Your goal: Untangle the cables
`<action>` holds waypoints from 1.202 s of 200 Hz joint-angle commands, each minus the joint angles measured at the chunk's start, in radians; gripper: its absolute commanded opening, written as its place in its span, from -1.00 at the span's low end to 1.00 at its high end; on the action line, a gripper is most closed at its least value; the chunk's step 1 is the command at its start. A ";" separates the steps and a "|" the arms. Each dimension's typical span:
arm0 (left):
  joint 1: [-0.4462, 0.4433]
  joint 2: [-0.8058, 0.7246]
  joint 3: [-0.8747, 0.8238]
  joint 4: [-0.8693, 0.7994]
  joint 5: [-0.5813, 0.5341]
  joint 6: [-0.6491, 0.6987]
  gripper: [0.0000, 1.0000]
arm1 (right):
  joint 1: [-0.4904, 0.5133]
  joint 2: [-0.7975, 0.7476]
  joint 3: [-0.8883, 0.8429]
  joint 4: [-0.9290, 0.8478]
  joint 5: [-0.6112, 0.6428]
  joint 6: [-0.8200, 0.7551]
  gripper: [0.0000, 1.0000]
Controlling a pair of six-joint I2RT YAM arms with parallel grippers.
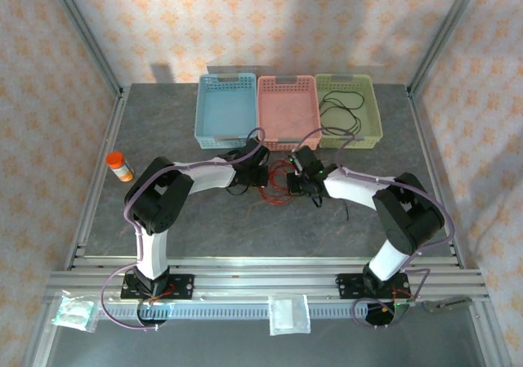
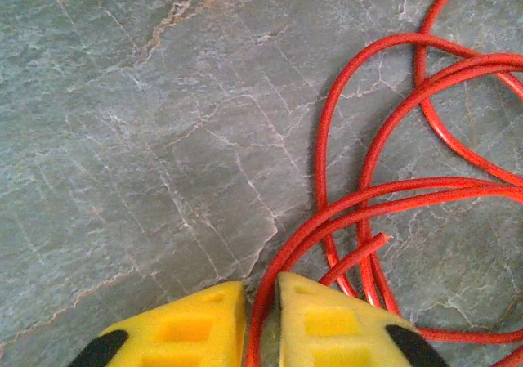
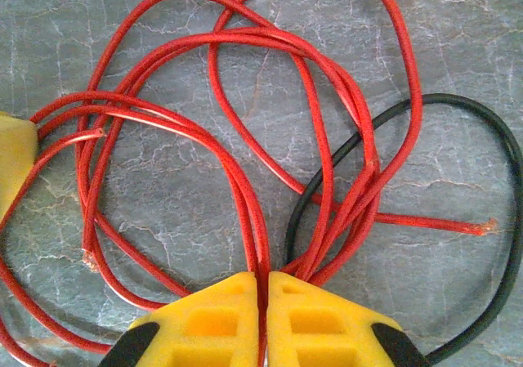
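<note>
The cables (image 1: 276, 190) lie tangled at mid-table; the left gripper (image 2: 261, 292) is closing on the red cable and the right gripper (image 3: 261, 284) clenches it.

Glossy red cable (image 3: 255, 220) — matt stone-look table (image 2: 122, 138)

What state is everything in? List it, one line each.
left gripper: closing on red cable
right gripper: shut on red cable
red cable: looped on table, crossing black cable
black cable: on table, tangled with the red loops
blue basket: empty
pink basket: empty
green basket: holds coiled black cable
</note>
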 commanded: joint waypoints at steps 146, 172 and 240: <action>0.055 -0.353 -0.067 0.108 0.050 0.058 -1.00 | 0.003 -0.141 0.005 0.027 0.184 0.117 -0.09; 0.090 -0.393 -0.094 0.163 0.114 0.035 -1.00 | -0.004 -0.270 -0.028 0.087 0.184 0.085 0.12; 0.146 -0.486 -0.042 0.176 0.339 0.095 -1.00 | -0.121 -0.385 -0.130 0.319 -0.181 0.005 0.56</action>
